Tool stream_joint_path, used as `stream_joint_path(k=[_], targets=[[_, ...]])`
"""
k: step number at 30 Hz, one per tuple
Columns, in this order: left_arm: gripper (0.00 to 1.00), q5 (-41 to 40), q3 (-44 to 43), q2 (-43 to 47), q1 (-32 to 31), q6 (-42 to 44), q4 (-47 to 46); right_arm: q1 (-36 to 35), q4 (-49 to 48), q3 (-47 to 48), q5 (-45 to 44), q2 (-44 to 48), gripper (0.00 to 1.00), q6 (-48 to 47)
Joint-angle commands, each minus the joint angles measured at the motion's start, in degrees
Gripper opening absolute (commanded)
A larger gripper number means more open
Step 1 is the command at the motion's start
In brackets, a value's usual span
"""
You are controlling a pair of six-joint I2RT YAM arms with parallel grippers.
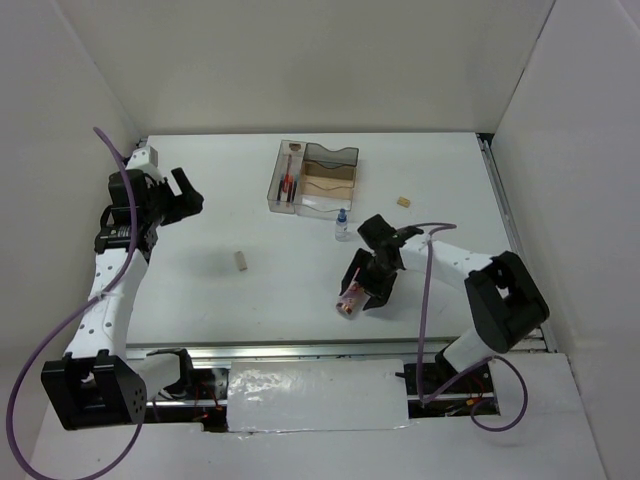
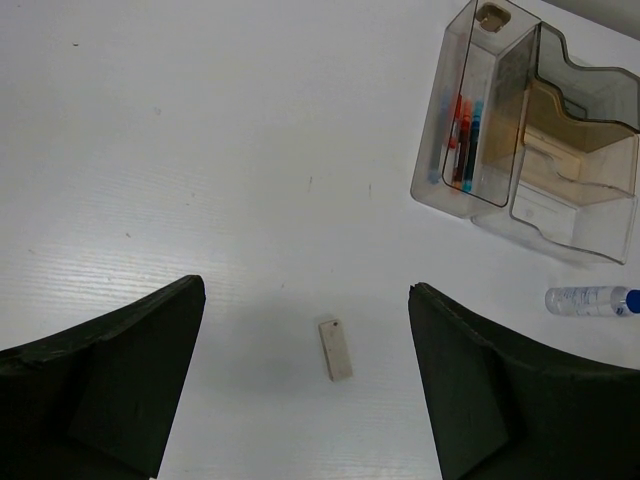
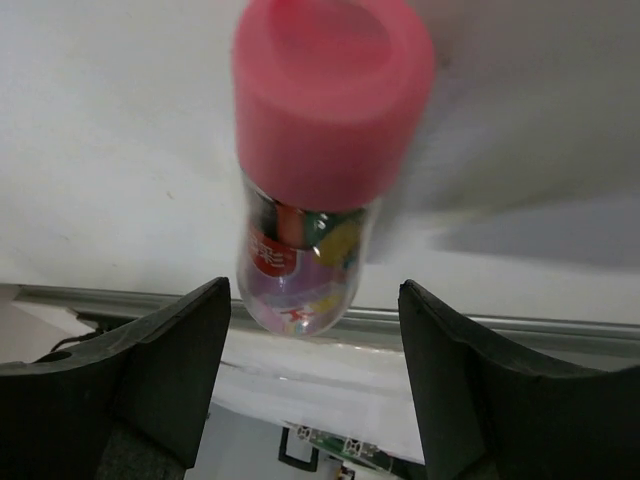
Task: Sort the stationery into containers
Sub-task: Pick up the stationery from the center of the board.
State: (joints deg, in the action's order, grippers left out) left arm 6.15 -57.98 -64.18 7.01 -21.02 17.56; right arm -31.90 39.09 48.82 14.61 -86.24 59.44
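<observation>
Pink tube (image 3: pixel 330 110) closest of all, one only, between the right gripper's (image 1: pixel 366 296) fingers (image 3: pixel 150 380) and clear of both; jaws apart, gripping nothing. Low over or on the table (image 1: pixel 200 300) near its front edge, cannot tell which. Left gripper (image 2: pixel 305 290) spread wide too, empty, raised well off the table, behind and left of one beige block (image 2: pixel 336 350). Blocks: two in all, with the second block (image 1: pixel 404 202) right of the tray (image 1: pixel 330 147), well apart from the first. Bottle (image 1: pixel 343 224): one, clear with a blue cap, just in front of the tray, not touching. Tray: one, smoky plastic, toward the back of the table, with a long narrow compartment on its left and tan-bottomed ones beside it. Pens (image 1: pixel 290 180): two told apart, one red and one blue, in the narrow compartment; cannot tell whether more. Arms: two. Table white, matte, faintly grained; metal rail (image 1: pixel 300 347) along the front edge; plain white walls (image 1: pixel 80 80) on three sides; purple cables (image 1: pixel 425 310) looping from each arm.
</observation>
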Motion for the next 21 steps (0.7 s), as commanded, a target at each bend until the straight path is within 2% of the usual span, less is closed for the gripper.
stream_joint_path(k=[1,9,12,13,15,21], targets=[[0.95,-0.79,-0.83,1.69,-0.24,1.59,-2.88,-0.88,-1.91,5.05,-1.77,-3.31,0.74,1.04],[0.96,-1.14,1.11,1.6,-0.15,2.38,-3.94,-1.06,-1.65,4.97,-8.19,-6.23,0.69,-2.83],[0.96,-1.14,1.11,1.61,-0.15,2.65,-4.29,-1.06,-2.7,4.45,-8.89,-5.0,0.57,-5.29],[0.96,-0.97,1.11,1.78,-0.06,2.56,-4.29,-0.97,-3.66,3.84,-9.33,-4.56,0.43,-6.43],[0.96,-0.79,0.94,1.78,-0.15,2.73,-4.2,-0.88,-4.2,3.39,-11.61,-3.24,0.31,-10.28],[0.96,-0.7,1.55,3.01,-0.06,3.52,-3.94,0.96,-4.64,7.51,-17.15,2.65,0.23,-26.81]])
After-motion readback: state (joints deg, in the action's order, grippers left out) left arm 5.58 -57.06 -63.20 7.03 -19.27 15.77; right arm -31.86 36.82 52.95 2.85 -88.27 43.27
